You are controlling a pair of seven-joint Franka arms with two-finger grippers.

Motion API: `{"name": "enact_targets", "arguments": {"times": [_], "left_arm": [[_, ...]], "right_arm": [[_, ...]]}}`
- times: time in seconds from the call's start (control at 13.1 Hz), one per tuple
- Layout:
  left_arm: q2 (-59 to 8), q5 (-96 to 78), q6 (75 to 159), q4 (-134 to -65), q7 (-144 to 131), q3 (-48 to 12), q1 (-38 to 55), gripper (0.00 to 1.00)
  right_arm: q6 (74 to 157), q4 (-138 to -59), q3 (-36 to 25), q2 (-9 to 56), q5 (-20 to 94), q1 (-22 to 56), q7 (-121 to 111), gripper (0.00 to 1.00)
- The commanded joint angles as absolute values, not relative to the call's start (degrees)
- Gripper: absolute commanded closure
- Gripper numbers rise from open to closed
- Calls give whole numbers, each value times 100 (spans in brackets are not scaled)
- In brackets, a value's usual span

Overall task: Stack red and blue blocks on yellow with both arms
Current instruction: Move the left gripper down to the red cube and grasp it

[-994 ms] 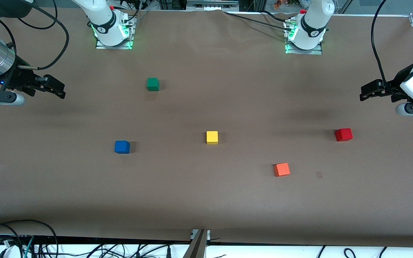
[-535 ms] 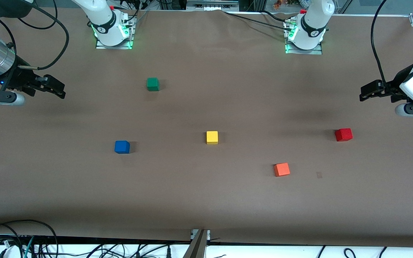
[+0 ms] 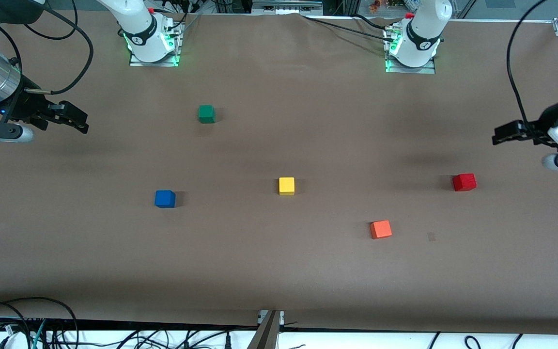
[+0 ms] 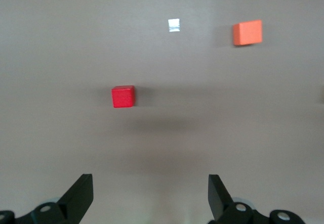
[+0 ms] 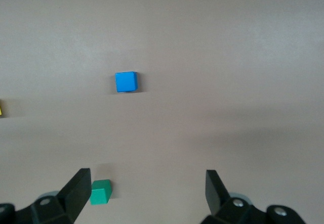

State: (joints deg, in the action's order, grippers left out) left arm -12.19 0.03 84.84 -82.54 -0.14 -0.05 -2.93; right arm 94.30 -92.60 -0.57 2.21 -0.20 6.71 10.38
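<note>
The yellow cube (image 3: 286, 186) sits mid-table. The blue cube (image 3: 165, 198) lies beside it toward the right arm's end and shows in the right wrist view (image 5: 126, 81). The red cube (image 3: 464, 182) lies toward the left arm's end and shows in the left wrist view (image 4: 123, 96). My left gripper (image 3: 498, 135) is open and empty, up in the air over the table's end near the red cube; it also shows in its own wrist view (image 4: 151, 193). My right gripper (image 3: 81, 122) is open and empty over its end of the table, and shows in its wrist view (image 5: 147, 191).
A green cube (image 3: 206, 113) lies farther from the front camera than the blue cube, also in the right wrist view (image 5: 100, 192). An orange cube (image 3: 380, 229) lies nearer the camera, between yellow and red, also in the left wrist view (image 4: 247, 32).
My left gripper has moved a little toward the front camera and toward the red cube. The right arm and all cubes have not moved.
</note>
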Motion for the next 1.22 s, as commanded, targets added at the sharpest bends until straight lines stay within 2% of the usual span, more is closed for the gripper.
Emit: {"name": "enact_targets", "arguments": {"times": [0.0, 0.38, 0.69, 1.15], "left_arm": [[-1712, 166, 8726, -7989, 26, -26, -535, 0], [-2469, 220, 9674, -8321, 367, -26, -720, 0], [-2487, 211, 11518, -9656, 844, -26, -1002, 0], [-2470, 167, 13208, -11055, 1098, -53, -1230, 0]], "right_arm": [[9299, -9097, -62, 281, 79, 659, 1055, 0], [9299, -9105, -62, 281, 79, 659, 1055, 0], [9299, -9105, -62, 281, 79, 659, 1055, 0], [9299, -9105, -62, 281, 79, 659, 1046, 0]]}}
